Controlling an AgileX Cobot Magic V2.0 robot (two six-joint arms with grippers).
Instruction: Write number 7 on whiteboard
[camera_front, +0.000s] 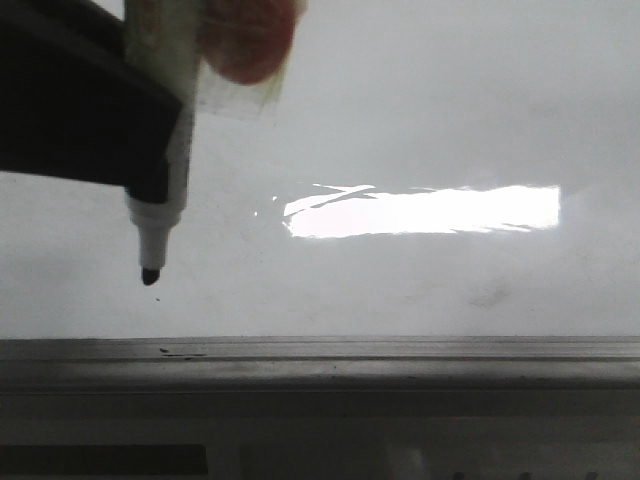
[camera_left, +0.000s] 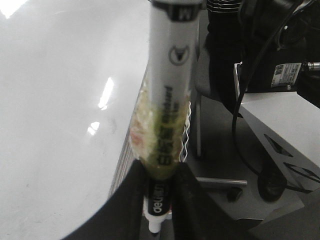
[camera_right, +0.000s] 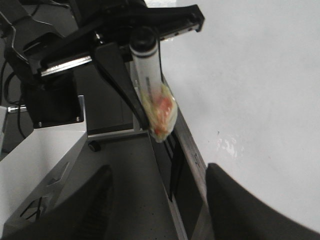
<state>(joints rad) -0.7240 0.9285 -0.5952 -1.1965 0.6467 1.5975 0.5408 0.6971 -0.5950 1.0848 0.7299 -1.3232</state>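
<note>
Left end effector (camera_left: 159, 197) clamped on marker (camera_front: 160, 215), tip down, hovering just off whiteboard (camera_front: 420, 110) near its rail; no 7 visible yet. Light, stiff, slick barrel, best gripped mid-body over the taped wrap. Right end effector (camera_right: 160, 200) spread apart, empty

The large glossy white whiteboard (camera_front: 420, 120) with a grey metal edge rail (camera_front: 400, 360) bears faint smudges and a bright reflection.

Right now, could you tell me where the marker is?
In the front view the marker is at the upper left, clamped in the left gripper, tip down over the whiteboard, above its grey edge rail.
</note>
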